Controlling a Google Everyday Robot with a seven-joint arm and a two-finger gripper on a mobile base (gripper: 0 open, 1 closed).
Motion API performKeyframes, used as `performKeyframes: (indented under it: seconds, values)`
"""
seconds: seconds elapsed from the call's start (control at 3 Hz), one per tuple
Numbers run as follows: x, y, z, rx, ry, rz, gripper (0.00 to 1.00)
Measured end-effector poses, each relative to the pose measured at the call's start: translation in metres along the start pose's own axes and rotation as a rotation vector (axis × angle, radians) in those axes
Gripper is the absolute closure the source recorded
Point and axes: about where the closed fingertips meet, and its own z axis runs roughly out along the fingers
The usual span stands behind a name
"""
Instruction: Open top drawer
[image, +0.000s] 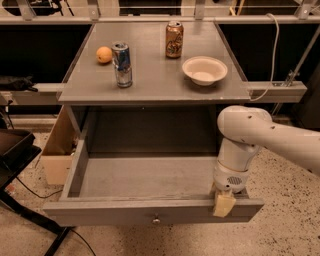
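Camera view looks down on the top drawer (145, 180), pulled well out toward 6 o'clock from under the grey table (155, 80), its deep grey inside bare and its small round knob (156, 219) centred on the front. At the drawer's 5 o'clock corner the gripper (223, 202) hangs from the white arm (250, 135) against the front's upper edge; whether it is spread or pinching that edge, I cannot tell. On the table stand an orange (104, 54) at 10 o'clock, a blue can (122, 64), a brown can (174, 39) at 12 and a white bowl (204, 70) at 2.
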Motion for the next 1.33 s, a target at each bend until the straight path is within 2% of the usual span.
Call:
performKeyframes:
  seconds: [0.67, 1.0, 1.33]
  values:
    - [0.006, 0.017, 0.008, -0.059, -0.008, 0.004, 1.0]
    - [0.005, 0.018, 0.008, -0.059, -0.008, 0.004, 1.0]
    - [0.008, 0.024, 0.012, -0.082, -0.009, 0.011, 1.0]
